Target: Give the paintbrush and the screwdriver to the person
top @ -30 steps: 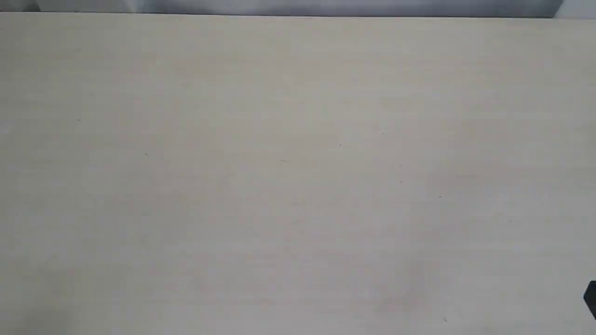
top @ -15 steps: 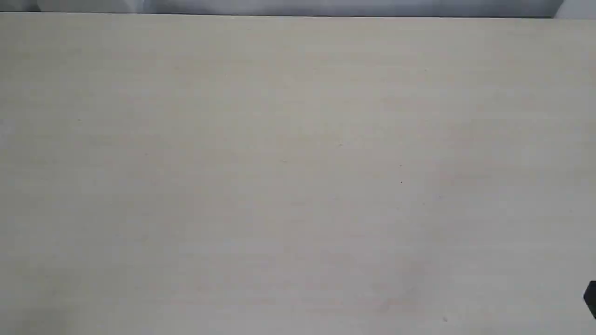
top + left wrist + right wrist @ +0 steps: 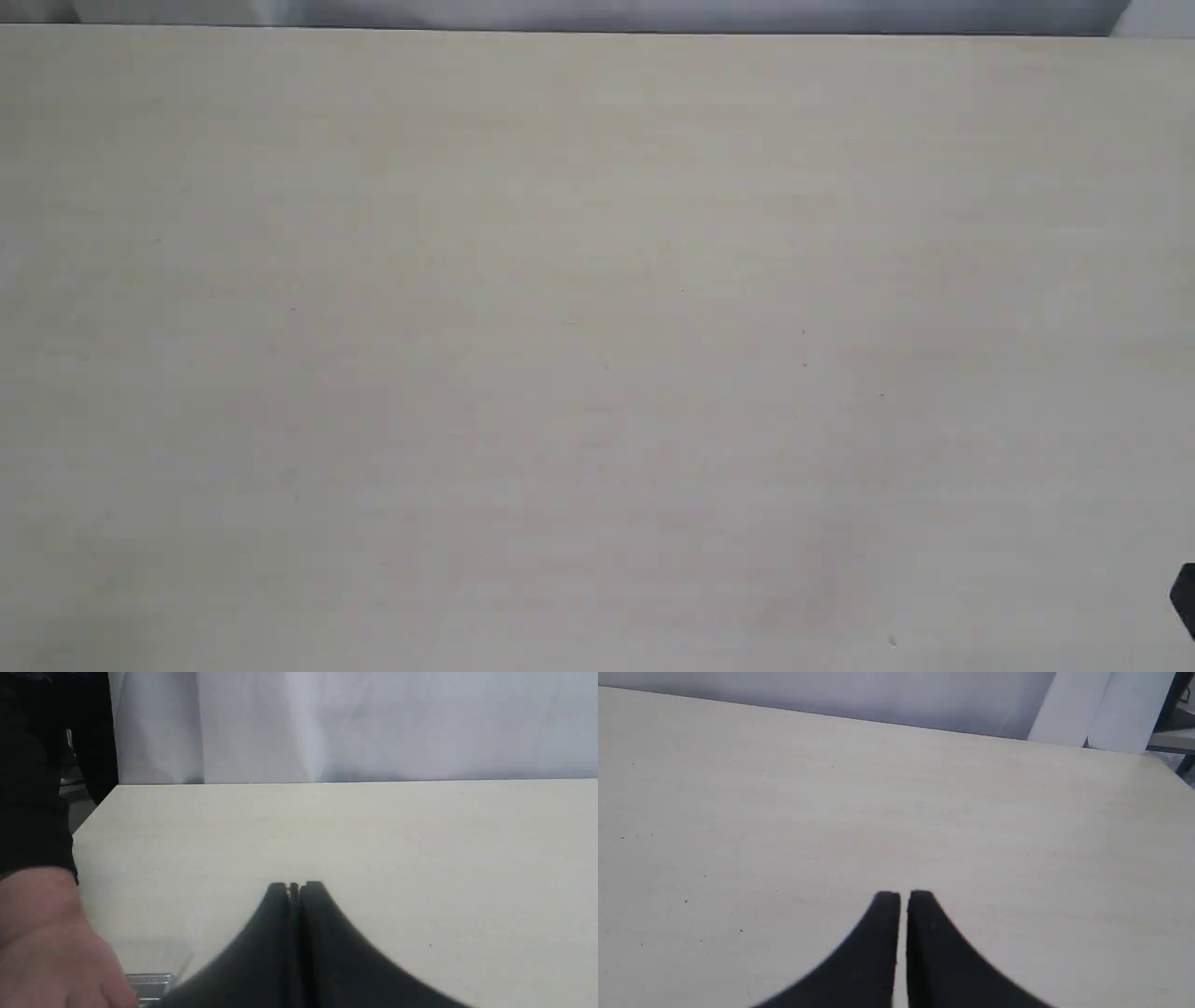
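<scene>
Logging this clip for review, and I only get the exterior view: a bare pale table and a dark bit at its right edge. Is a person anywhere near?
Observer: Yes. The left wrist view shows a bare light-skinned hand with a dark sleeve cuff, low over the pale table beside the left arm.
Operator: Any tool in sight?
Observer: Only a silver ribbed metal strip next to that hand, possibly the paintbrush's ferrule. The rest is out of frame.
Operator: And the grippers?
Observer: Both are shut with no tool showing. The black left gripper is pressed together, and the black right gripper shows only a hairline gap.
</scene>
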